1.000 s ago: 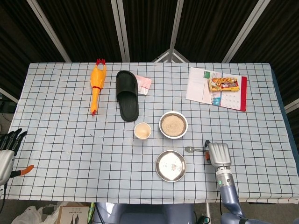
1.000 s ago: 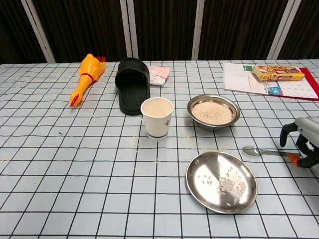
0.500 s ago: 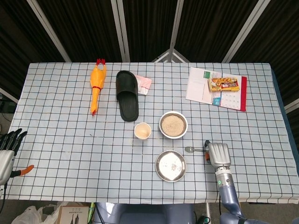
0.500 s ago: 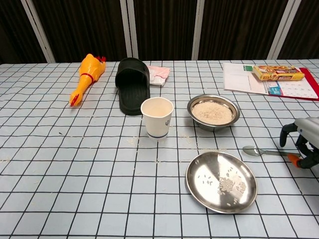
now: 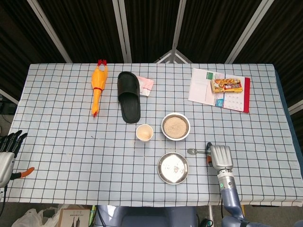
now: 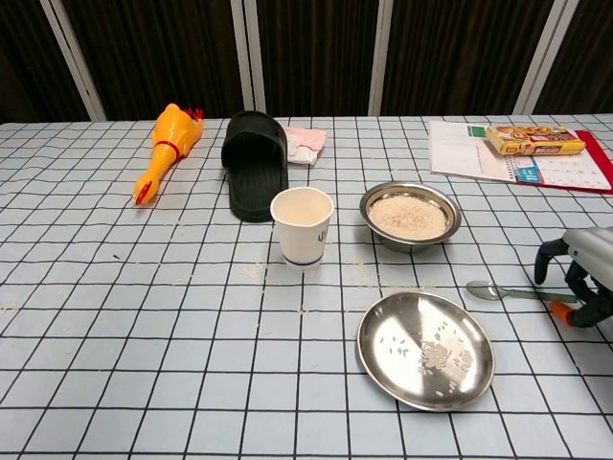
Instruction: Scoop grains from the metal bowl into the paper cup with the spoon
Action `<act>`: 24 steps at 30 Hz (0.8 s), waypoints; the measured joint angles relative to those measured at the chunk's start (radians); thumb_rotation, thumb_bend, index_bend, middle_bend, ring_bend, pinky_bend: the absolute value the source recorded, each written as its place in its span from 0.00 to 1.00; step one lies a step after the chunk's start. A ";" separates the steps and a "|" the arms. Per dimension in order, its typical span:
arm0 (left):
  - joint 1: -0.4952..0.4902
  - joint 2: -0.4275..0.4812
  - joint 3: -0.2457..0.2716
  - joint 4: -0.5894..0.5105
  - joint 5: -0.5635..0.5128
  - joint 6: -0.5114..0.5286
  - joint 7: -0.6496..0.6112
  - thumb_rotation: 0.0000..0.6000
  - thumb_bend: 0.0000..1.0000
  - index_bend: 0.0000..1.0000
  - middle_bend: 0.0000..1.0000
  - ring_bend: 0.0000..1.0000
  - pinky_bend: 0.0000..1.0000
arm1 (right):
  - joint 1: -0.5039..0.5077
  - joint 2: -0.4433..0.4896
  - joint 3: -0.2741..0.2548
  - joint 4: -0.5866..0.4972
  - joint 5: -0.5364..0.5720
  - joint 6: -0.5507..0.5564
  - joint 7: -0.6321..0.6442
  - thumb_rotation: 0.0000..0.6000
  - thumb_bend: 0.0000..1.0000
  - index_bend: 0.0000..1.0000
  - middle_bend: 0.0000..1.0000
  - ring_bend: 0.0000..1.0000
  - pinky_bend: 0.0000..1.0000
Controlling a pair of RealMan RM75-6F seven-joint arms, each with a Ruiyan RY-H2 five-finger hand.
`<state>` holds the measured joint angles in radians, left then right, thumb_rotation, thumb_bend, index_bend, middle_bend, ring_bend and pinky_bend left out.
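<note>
**Reach for the spoon handle, grains untouched**

Fingers (image 6: 544, 261) of our right hand (image 5: 220, 156) curl downward over the handle end of the slim metal spoon (image 6: 512, 292), but from either view we cannot tell whether they already pinch it or only cage it. The spoon lies flat on the checked tablecloth (image 5: 61, 123), bowl end pointing to 9 o'clock, which suits a grasp at the handle end, where our hand sits.

Outward from there, the shallow steel plate (image 5: 173, 168) with a few stray grains sits at 8 o'clock of the spoon. The round metal bowl of pale grains (image 5: 175, 126) stands at 11 o'clock of the spoon, and the white paper cup (image 5: 144, 133) is just beside it at the bowl's 9 o'clock, so we judge a scoop needs only a short carry. The cup looks empty; no scooping seems done yet.

Our left hand (image 5: 8, 150) hangs off the table's edge at 9 o'clock, fingers together and holding nothing.

Against the frame a second ago, our right hand has shifted slightly toward the spoon's bowl end, while spoon, bowl and cup lie as they did.
</note>
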<state>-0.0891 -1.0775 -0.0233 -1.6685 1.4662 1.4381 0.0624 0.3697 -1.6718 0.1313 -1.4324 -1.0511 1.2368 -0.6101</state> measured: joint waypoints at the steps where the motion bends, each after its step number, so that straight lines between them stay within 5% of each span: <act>1: 0.000 0.000 0.000 0.000 0.000 0.000 0.000 1.00 0.00 0.00 0.00 0.00 0.00 | 0.000 0.000 0.000 0.001 0.001 -0.001 -0.001 1.00 0.43 0.43 0.86 1.00 1.00; 24: 0.000 0.000 0.000 -0.002 -0.004 -0.001 0.002 1.00 0.00 0.00 0.00 0.00 0.00 | 0.000 -0.013 0.010 0.030 0.028 -0.012 0.012 1.00 0.43 0.49 0.86 1.00 1.00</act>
<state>-0.0890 -1.0773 -0.0238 -1.6706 1.4620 1.4367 0.0646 0.3699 -1.6844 0.1414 -1.4029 -1.0230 1.2247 -0.5981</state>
